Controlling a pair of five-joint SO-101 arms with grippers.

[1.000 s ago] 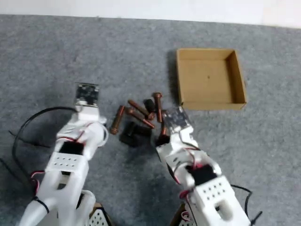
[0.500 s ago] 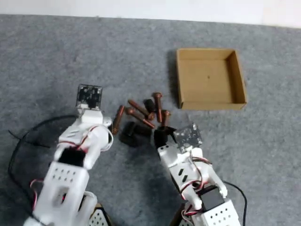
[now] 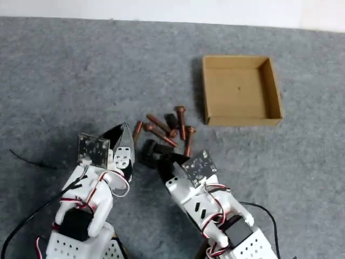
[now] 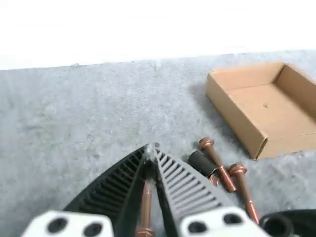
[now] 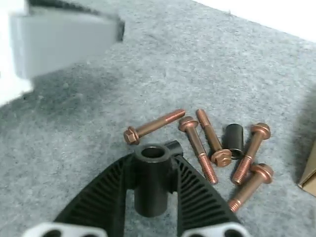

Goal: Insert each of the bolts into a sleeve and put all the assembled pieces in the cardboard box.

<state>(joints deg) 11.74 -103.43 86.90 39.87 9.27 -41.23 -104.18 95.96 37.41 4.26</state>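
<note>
A grey carpet (image 3: 64, 70) covers the table. Two white arms stand at its near edge, the left arm (image 3: 86, 216) and the right arm (image 3: 215, 210), both pointing toward the far side. The open cardboard box (image 3: 237, 89) sits at the far right, well apart from both arms.

The left claw (image 4: 150, 148) hangs well above the carpet at the left end of the pile of parts, its two fingers brought together at the tips. A copper bolt (image 4: 144, 202) shows in the slit between them. I cannot tell whether they pinch it or it lies beneath. The right claw (image 5: 153, 160) is clamped around a black sleeve (image 5: 152, 190), held upright with its open end up, on the near side of the pile.

The pile lies between the claws and the box, nearer the claws. Two bolts in the middle (image 5: 197, 148) lie close together, and two bolts on the right (image 5: 249, 148) lie side by side. A loose sleeve (image 5: 233, 139) sits between these pairs. Another dark sleeve (image 3: 148, 150) lies at the pile's near left, just beside the left claw.
</note>
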